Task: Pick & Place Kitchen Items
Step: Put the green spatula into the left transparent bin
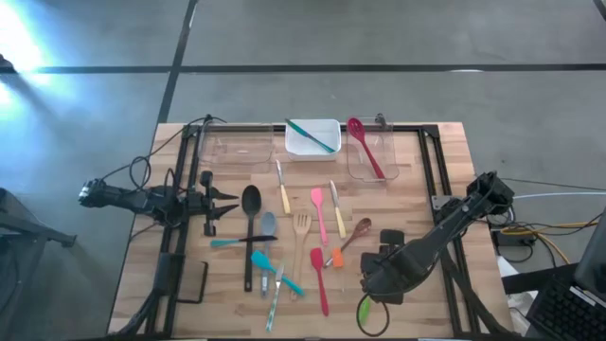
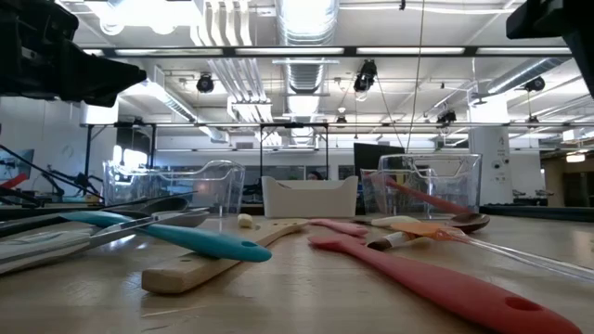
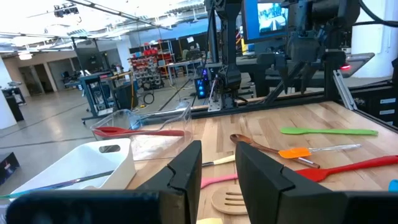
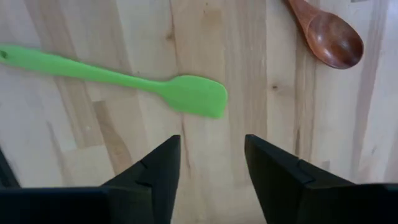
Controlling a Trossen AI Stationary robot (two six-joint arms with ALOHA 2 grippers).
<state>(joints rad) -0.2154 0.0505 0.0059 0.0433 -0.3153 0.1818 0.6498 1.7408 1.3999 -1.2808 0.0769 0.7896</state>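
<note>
Several slim utensils lie flat on the wooden table [image 1: 417, 189]: a black ladle [image 1: 251, 223], a wooden fork [image 1: 301, 237], a pink spatula [image 1: 319, 213], a red spatula [image 1: 320, 279], a teal spatula [image 1: 275, 270], an orange spatula [image 1: 333, 258] and a wooden spoon [image 1: 358, 232]. A green spatula [image 1: 365, 313] lies at the near edge. My right gripper [image 1: 367, 281] hovers open just beyond it. In the right wrist view its fingers [image 4: 211, 146] stand above the bare wood, short of the green spatula's blade [image 4: 193, 93]. My left gripper [image 1: 230, 203] is open and empty at the table's left.
At the far edge stand three tubs. A clear tub [image 1: 237, 149] is on the left. A white tub [image 1: 298, 147] holds a teal utensil [image 1: 314, 135]. A clear tub [image 1: 388, 161] holds a red spoon [image 1: 365, 147]. Black frame rails [image 1: 431, 166] run along both sides.
</note>
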